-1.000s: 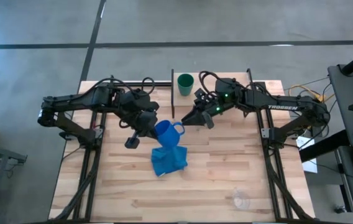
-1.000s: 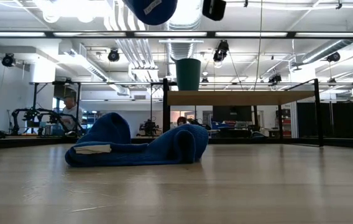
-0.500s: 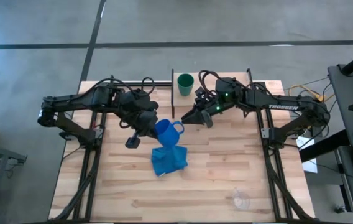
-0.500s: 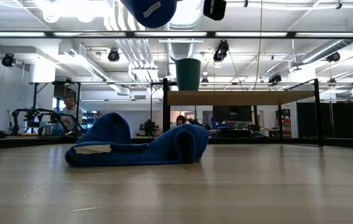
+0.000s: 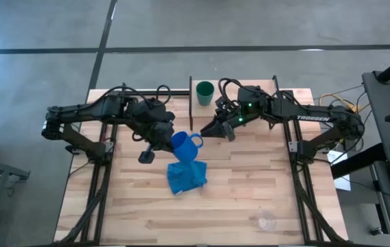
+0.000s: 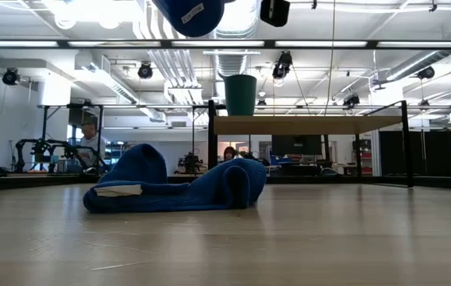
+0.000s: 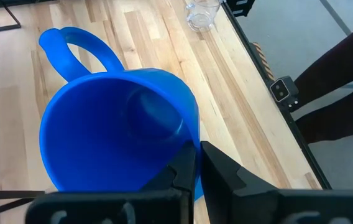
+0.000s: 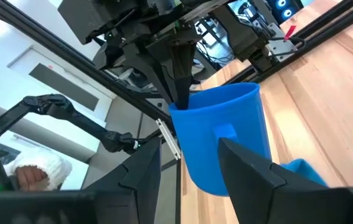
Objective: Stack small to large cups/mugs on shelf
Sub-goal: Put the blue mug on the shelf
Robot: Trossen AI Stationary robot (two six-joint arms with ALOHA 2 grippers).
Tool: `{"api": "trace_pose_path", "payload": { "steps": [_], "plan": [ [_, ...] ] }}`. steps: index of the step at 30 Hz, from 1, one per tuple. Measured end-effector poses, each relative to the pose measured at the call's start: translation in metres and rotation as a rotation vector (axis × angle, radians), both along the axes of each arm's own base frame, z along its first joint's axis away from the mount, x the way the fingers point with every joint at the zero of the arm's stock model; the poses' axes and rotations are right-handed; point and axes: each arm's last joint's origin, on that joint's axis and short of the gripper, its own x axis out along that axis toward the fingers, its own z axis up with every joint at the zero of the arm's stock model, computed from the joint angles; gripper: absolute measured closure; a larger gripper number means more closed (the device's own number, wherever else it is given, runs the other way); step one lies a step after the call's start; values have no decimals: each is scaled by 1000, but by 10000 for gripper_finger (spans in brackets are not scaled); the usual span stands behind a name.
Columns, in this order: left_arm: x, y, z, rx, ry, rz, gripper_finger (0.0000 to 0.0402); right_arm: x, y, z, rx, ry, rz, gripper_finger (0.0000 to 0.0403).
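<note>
My left gripper (image 5: 169,137) is shut on the blue mug (image 5: 181,145), held high above the blue cloth (image 5: 187,176). The mug's base shows at the top of the low view (image 6: 190,11). My right gripper (image 5: 213,130) is open just right of the mug's handle (image 5: 196,140); its fingers stand before the mug (image 8: 223,137) without touching it. The dark green cup (image 5: 204,91) stands on the shelf (image 6: 305,124) at its left end. The clear glass (image 5: 266,221) stands near the table's front edge. My left gripper pinches the mug's rim (image 7: 187,163) on the side away from the handle (image 7: 77,48), one finger inside the mug and one outside. The fingers (image 8: 180,68) come from above, pointing down. The mug hangs lifted clear, mouth up, slightly tilted.
The cloth lies bunched on the table (image 6: 178,187) in front of the shelf. The shelf's black uprights (image 5: 191,103) stand close to both grippers. There is open tabletop at the near left (image 5: 112,206). People and equipment show in the room behind.
</note>
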Motion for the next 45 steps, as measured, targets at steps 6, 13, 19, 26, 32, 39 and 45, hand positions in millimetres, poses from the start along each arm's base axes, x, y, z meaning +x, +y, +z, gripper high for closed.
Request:
{"api": "trace_pose_path", "payload": {
  "steps": [6,13,19,26,32,39,45],
  "plan": [
    [0,0,0,0,-3,0,402,0,0,-7,-17,49,7,257],
    [1,0,1,-4,-11,-14,402,8,-1,-22,-44,120,20,266],
    [1,0,0,-6,-9,-15,402,16,-2,-33,-45,150,25,262],
    [1,0,1,-6,-10,-15,402,20,-3,-37,-60,145,30,263],
    [1,0,1,-6,-10,-15,402,21,-3,-33,-88,103,35,288],
    [1,0,1,-10,-8,-12,401,21,-3,-33,-97,95,40,343],
    [1,0,1,-13,-7,-10,401,21,-3,-32,-137,77,51,350]
  ]
}}
